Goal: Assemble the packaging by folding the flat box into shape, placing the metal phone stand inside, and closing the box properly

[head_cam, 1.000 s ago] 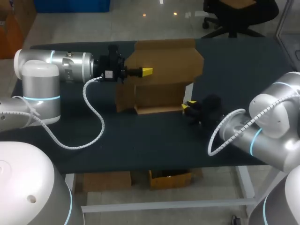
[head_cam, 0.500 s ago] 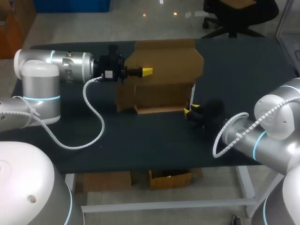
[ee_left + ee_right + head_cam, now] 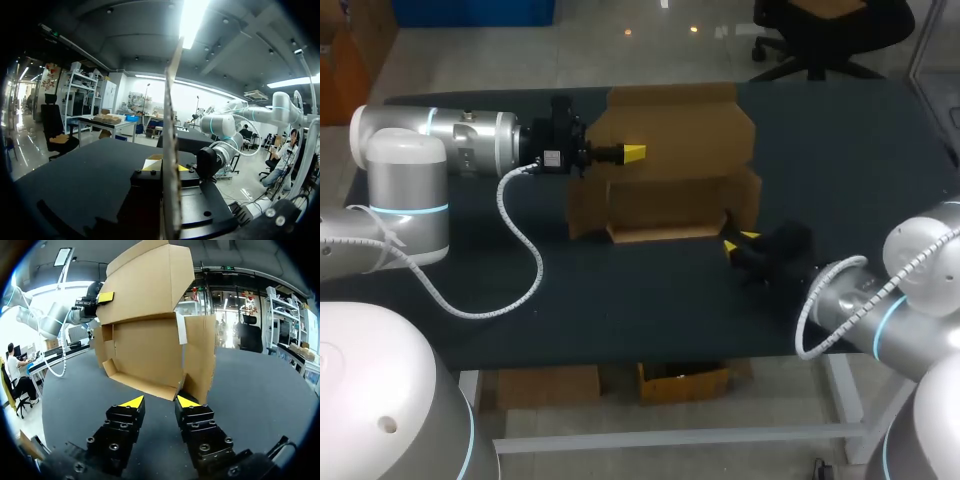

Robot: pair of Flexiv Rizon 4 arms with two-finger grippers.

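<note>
The brown cardboard box (image 3: 665, 160) stands half folded at the table's middle, its tall back panel upright and a low front lip on the cloth. My left gripper (image 3: 633, 152) is shut on that panel's upper left part; in the left wrist view the panel (image 3: 170, 145) runs edge-on between the left gripper (image 3: 166, 166) fingers. My right gripper (image 3: 735, 240) is open just off the box's front right corner, a little short of the right side flap (image 3: 748, 195). In the right wrist view the box (image 3: 145, 340) and its flap (image 3: 200, 357) stand ahead of the empty right gripper (image 3: 159, 401).
The table (image 3: 620, 290) is covered in dark cloth. A white cable (image 3: 520, 250) loops from my left arm over the table's left part. My right arm (image 3: 880, 300) comes in low over the front right corner.
My right gripper has moved a little to the right, still close to the box, and its fingers have spread. The box's right side flap has swung outward. The left arm has kept still.
</note>
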